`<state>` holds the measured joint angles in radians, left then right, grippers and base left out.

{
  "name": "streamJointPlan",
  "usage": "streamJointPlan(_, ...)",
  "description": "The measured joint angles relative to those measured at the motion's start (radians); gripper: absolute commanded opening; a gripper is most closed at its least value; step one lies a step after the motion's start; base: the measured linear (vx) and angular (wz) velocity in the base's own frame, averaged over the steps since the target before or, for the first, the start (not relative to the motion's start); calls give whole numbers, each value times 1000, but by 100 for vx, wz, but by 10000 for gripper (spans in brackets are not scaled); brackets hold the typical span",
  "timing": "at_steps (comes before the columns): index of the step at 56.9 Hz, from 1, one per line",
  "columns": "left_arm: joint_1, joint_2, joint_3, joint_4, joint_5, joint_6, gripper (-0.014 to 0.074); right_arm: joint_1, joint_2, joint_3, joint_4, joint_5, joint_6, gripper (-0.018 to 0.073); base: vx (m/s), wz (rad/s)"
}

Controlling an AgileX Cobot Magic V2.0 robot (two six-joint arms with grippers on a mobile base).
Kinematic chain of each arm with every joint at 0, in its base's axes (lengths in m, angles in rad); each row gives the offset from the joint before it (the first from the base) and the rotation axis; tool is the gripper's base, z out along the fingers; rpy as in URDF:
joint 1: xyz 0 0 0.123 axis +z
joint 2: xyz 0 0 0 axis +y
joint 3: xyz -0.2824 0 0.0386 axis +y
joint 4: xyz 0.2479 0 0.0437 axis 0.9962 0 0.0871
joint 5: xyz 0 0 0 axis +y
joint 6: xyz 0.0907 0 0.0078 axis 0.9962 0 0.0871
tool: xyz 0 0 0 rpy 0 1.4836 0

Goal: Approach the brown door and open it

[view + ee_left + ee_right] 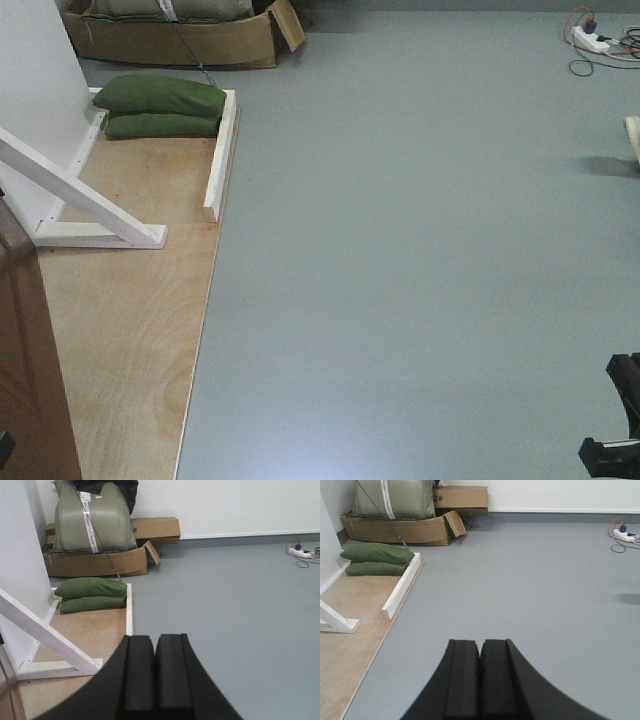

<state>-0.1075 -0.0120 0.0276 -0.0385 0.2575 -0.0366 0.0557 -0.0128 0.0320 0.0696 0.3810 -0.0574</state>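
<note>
While brown door [28,370] sits at 8 o'clock of front view, left claw [155,647] closed tight, holding nothing; right claw [480,650] same.

Item count, floor area
Two green sandbags [160,95], at least two cardboard boxes [95,564], one olive sack [92,522], one power strip [590,40] and one brown door [30,380] are showing.

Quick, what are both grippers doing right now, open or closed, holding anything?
Left gripper: closed, holding nothing.
Right gripper: closed, holding nothing.
</note>
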Motion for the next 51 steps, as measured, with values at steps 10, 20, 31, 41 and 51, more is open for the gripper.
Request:
streamJointPlan(10, 0, 0, 0, 0, 0, 0, -3, 0, 0, 0, 0, 0, 0, 0, 22, 14)
streamJointPlan(20, 0, 0, 0, 0, 0, 0, -3, 0, 0, 0, 0, 0, 0, 0, 13, 10)
streamJointPlan(31, 0, 0, 0, 0, 0, 0, -3, 0, 0, 0, 0, 0, 0, 0, 5, 4)
streamJointPlan(41, 0, 0, 0, 0, 0, 0, -3, 0, 0, 0, 0, 0, 0, 0, 1, 2)
streamJointPlan(51, 0, 0, 0, 0, 0, 0, -3, 0, 0, 0, 0, 0, 0, 0, 0, 0)
